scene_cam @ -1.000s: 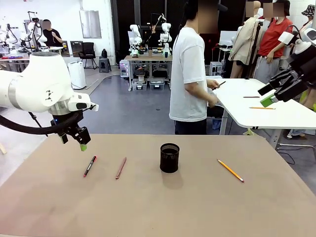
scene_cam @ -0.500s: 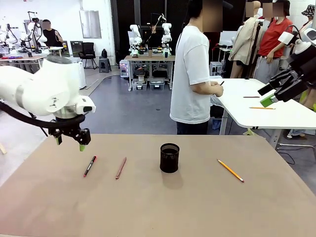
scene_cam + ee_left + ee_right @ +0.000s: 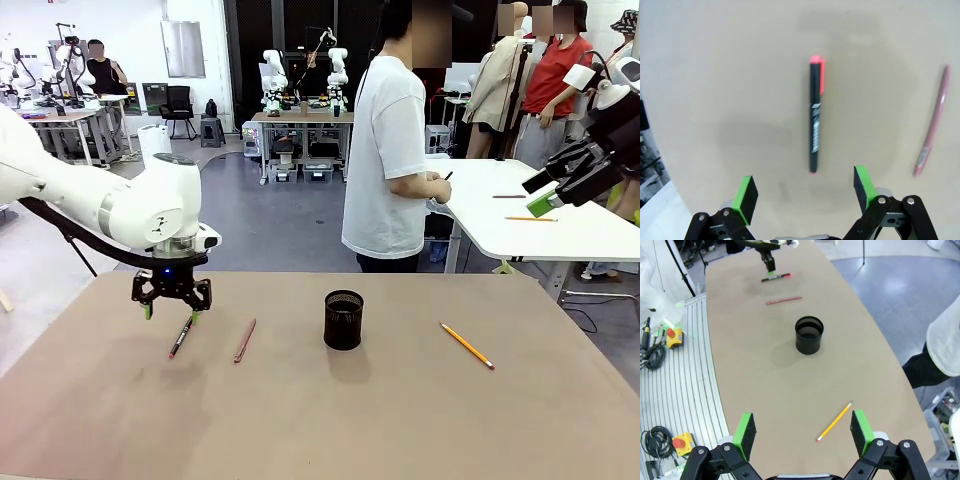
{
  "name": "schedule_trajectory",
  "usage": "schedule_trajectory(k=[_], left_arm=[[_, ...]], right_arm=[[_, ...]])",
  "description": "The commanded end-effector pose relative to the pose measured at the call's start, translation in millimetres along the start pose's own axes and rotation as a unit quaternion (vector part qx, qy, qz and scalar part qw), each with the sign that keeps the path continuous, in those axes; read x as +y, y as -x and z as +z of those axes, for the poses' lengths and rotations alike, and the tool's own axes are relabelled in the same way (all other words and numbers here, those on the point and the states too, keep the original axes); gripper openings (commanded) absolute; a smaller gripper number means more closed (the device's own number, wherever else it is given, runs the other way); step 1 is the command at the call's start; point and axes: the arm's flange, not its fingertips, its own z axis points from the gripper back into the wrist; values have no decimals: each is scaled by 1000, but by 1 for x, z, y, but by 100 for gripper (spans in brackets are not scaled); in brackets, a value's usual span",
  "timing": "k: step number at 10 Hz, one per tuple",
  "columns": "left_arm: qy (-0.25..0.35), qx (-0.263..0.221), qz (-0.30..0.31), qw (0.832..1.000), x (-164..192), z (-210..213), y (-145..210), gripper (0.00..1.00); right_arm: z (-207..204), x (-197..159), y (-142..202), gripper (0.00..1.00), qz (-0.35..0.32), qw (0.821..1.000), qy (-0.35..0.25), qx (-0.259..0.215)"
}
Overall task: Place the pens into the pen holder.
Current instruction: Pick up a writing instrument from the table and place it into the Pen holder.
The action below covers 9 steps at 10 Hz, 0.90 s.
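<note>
All 3 pens [image 3: 245,340] lie on the tabletop [image 3: 320,430], pen holder [image 3: 343,320] unfilled. Left end effector [image 3: 171,313] hovers wide over the dark pen [image 3: 814,130] (right end effector [image 3: 804,432]: wide, empty).

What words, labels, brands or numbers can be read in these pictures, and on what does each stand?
dark pen: white print along its barrel, too blurred to read.
reddish-brown pen: pale patch near one end, no letters legible.
pen holder and yellow pencil: no print to be made out.

Dark pen [image 3: 814,125]; white print illegible
</note>
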Motion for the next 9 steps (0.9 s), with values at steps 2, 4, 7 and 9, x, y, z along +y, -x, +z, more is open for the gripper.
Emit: schedule_trajectory(k=[2,4,7,9], left_arm=[[57,-35,-15,998,6,-14,-13,100],[56,-61,-19,996,7,-27,-19,100],[67,-63,-27,995,8,-46,-29,100],[67,-56,-27,996,10,-54,-34,100]], right_arm=[[1,0,0,100,0,1000,1,-1],[1,0,0,100,0,1000,1,-1],[1,0,0,100,0,1000,1,-1],[1,0,0,100,0,1000,1,-1]])
